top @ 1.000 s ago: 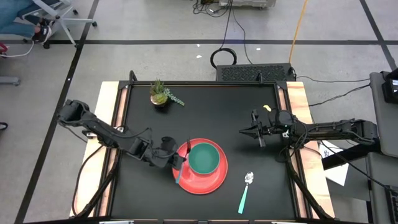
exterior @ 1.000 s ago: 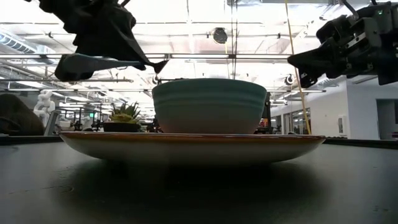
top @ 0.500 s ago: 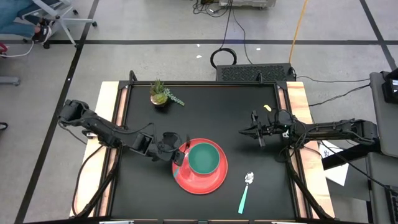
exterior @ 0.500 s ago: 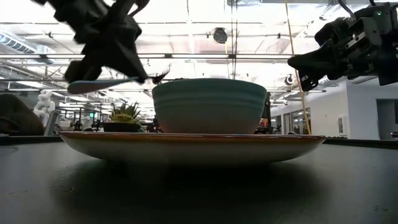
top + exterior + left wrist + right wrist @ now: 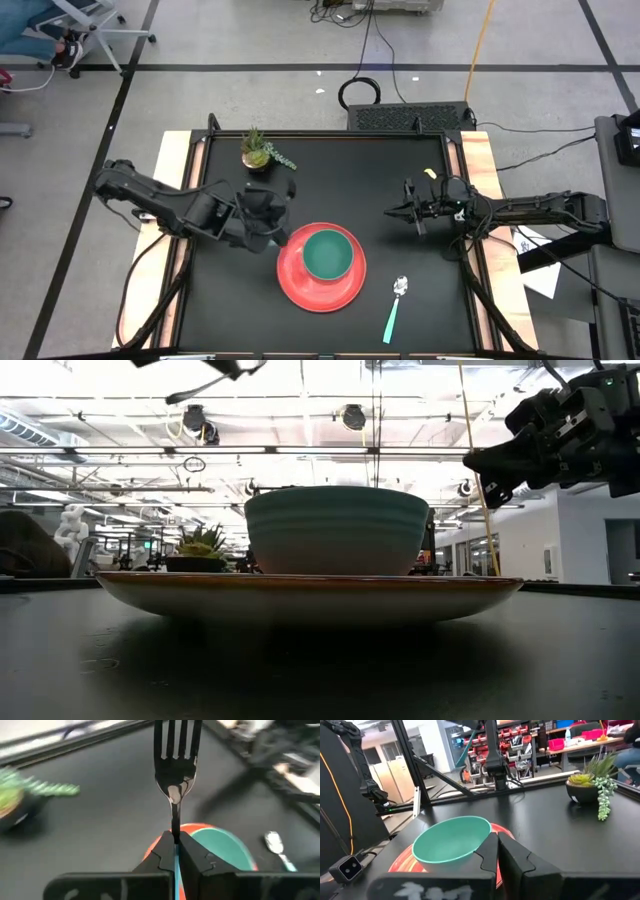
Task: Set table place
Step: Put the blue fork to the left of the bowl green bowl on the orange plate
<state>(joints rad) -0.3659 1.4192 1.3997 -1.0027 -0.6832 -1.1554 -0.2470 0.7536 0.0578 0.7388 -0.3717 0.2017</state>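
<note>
— One fork we are gripping in our left pincer, lifted just left of the red plate; we are judging it needs laying beside that plate.
— Counting: one plate, one teal bowl on it, one spoon lying right. Our right pincer is hovering closed, empty, at the table's right.

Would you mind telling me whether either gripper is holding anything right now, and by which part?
The left gripper holds the fork by its light-teal handle, tines pointing away. The right gripper is shut on nothing.
</note>
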